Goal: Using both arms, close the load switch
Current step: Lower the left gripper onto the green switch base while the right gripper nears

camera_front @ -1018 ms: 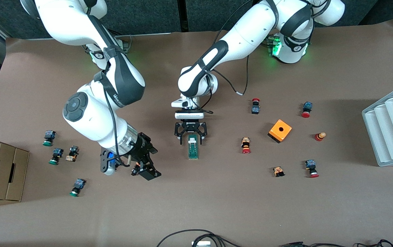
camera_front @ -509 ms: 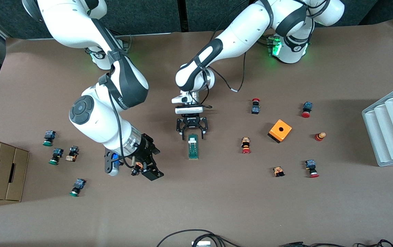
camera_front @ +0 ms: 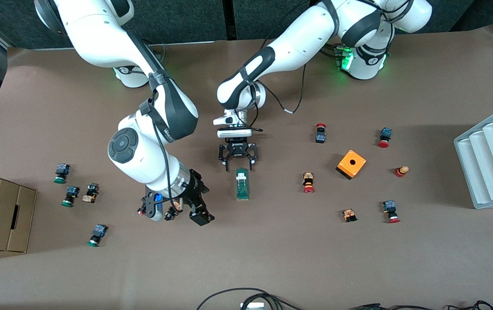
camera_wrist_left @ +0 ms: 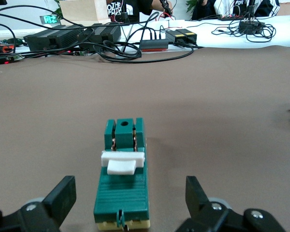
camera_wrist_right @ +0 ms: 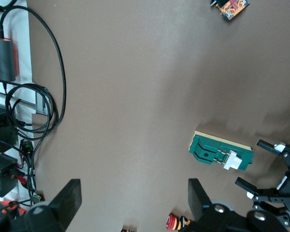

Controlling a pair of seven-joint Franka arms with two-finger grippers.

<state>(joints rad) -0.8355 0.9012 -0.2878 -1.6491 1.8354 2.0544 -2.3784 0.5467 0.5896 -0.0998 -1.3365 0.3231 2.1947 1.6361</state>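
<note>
The load switch [camera_front: 242, 184] lies on the brown table between the two arms, a narrow dark-green block with its white lever [camera_wrist_left: 122, 162] at the end toward the robots' bases. My left gripper [camera_front: 238, 165] hovers low at that lever end, open, its fingers [camera_wrist_left: 63, 195] wide on either side of the block [camera_wrist_left: 122, 193] and clear of it. My right gripper [camera_front: 184, 214] hangs open over bare table beside the switch, toward the right arm's end. The right wrist view shows the switch [camera_wrist_right: 217, 150] apart from its fingers [camera_wrist_right: 198, 193].
A red-capped button [camera_wrist_right: 176, 222] lies under the right gripper. An orange cube [camera_front: 351, 164] and several red buttons lie toward the left arm's end, beside a white ridged tray [camera_front: 491, 159]. Green-capped buttons [camera_front: 71, 195] and a cardboard box [camera_front: 1, 211] sit at the right arm's end.
The left gripper has drawn back toward the bases, off the switch's lever end. The right arm has swung its gripper closer to the switch. The switch has not moved.
</note>
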